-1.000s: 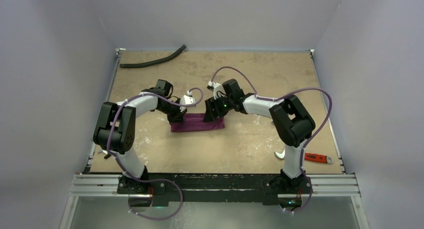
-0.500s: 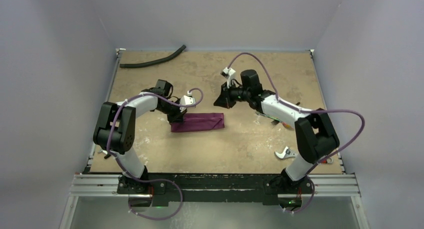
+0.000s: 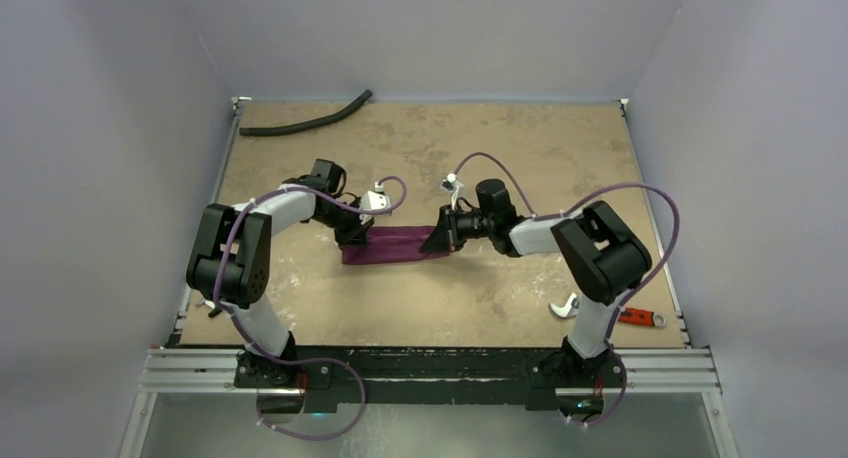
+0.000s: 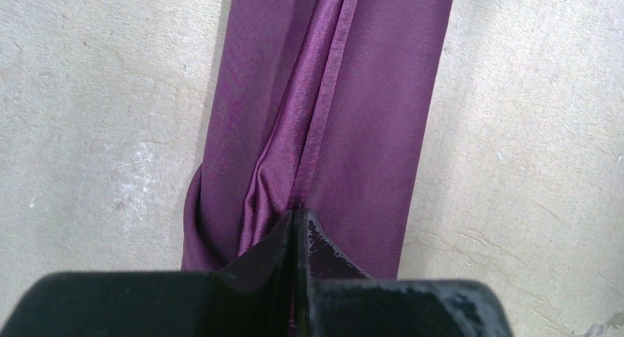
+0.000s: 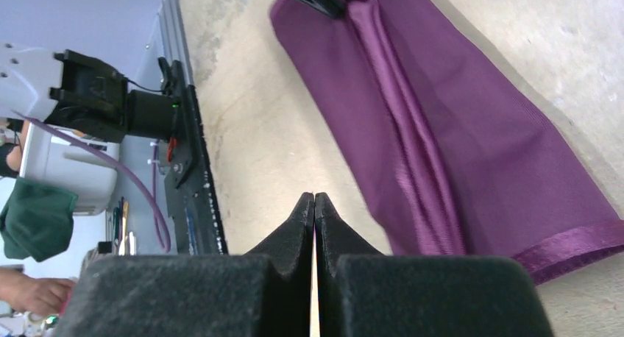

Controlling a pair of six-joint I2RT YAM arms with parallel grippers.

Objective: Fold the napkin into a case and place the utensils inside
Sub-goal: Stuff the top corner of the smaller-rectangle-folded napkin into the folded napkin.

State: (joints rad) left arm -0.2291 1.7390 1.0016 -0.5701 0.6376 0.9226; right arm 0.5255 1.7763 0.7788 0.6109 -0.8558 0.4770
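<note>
The napkin lies on the counter as a long narrow strip, folded lengthwise with a hemmed edge running down its middle, so the case looks only partly made. The left claw sits at the napkin's left end, its tips pressed together on that middle hem. The cloth puckers around them, which suggests it is pinning that end so the strip cannot slide. The right claw is pressed together and holds nothing. Its tips sit low over the napkin just inside its right end, probably ready to tuck that end for the next fold. No fork or spoon can be made out near the napkin, so filling the case looks some way off.
</note>
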